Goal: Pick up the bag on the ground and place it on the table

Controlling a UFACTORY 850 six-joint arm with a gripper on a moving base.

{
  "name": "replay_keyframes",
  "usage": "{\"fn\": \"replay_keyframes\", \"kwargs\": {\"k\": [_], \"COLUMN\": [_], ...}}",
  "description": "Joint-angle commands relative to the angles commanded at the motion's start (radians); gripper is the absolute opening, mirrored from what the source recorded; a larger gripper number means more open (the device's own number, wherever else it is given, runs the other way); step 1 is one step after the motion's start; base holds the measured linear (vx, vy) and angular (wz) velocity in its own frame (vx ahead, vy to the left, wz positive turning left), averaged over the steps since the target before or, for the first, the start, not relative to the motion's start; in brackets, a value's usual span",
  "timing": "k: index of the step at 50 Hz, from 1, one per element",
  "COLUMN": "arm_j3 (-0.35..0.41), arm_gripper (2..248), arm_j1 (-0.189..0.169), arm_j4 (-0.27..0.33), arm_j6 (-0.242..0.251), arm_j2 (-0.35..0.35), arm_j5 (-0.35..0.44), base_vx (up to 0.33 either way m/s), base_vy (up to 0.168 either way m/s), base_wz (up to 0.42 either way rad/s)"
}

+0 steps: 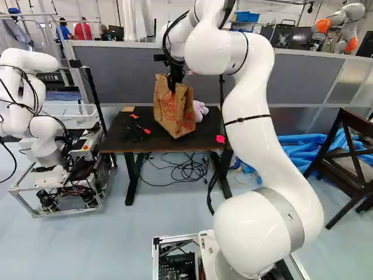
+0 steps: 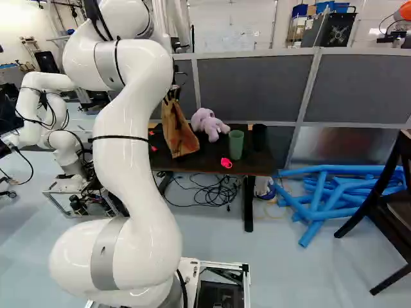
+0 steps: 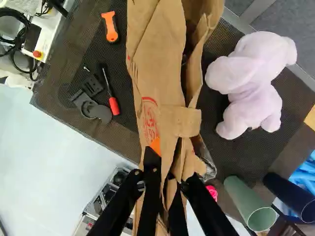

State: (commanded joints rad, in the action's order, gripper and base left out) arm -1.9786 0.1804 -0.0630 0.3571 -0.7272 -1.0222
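In the left base view my gripper (image 1: 173, 80) is at the top of the brown paper bag (image 1: 173, 108), which hangs or stands slightly tilted at the dark table (image 1: 125, 140). Whether its bottom touches the tabletop, I cannot tell. The right base view shows the bag (image 2: 178, 131) leaning, its upper part partly behind my arm. In the wrist view the gripper (image 3: 167, 172) is shut on the bag (image 3: 157, 73), with folded paper pinched between both fingers; the bag's body stretches out ahead of them.
Beside the bag are a lilac plush toy (image 3: 253, 83), a green cup (image 2: 236, 145), a dark cup (image 2: 259, 136), a pink item (image 2: 226, 163) and small tools (image 3: 112, 96). Cables (image 1: 189, 168) lie under the table. Another robot (image 1: 44, 125) stands left, blue tubes (image 2: 327, 192) and a chair (image 1: 349, 157) right.
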Motion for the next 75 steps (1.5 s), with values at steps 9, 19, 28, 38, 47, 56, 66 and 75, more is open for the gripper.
{"fn": "replay_keyframes", "kwargs": {"k": [9,19,28,38,47,56,66,75], "arm_j3": [0.012,0.024,0.031,0.031,0.031,0.031,0.033,0.042], "arm_gripper": [21,21,21,21,57,91,161,235], "arm_j1": [0.001,0.002,0.003,0.003,0.003,0.003,0.003,0.003], "arm_j4": [0.000,0.000,0.000,0.000,0.000,0.000,0.000,0.000], "arm_j6": [0.000,0.000,0.000,0.000,0.000,0.000,0.000,0.000], "arm_j2": [-0.010,-0.022,-0.030,-0.031,-0.031,-0.031,-0.030,-0.019], "arm_j5": [0.038,0.052,0.054,0.054,0.054,0.054,0.054,0.054], "base_vx": [0.000,0.000,0.000,0.000,0.000,0.000,0.000,0.000], "base_vy": [0.000,0.000,0.000,0.000,0.000,0.000,0.000,0.000], "base_wz": [0.000,0.000,0.000,0.000,0.000,0.000,0.000,0.000]}}
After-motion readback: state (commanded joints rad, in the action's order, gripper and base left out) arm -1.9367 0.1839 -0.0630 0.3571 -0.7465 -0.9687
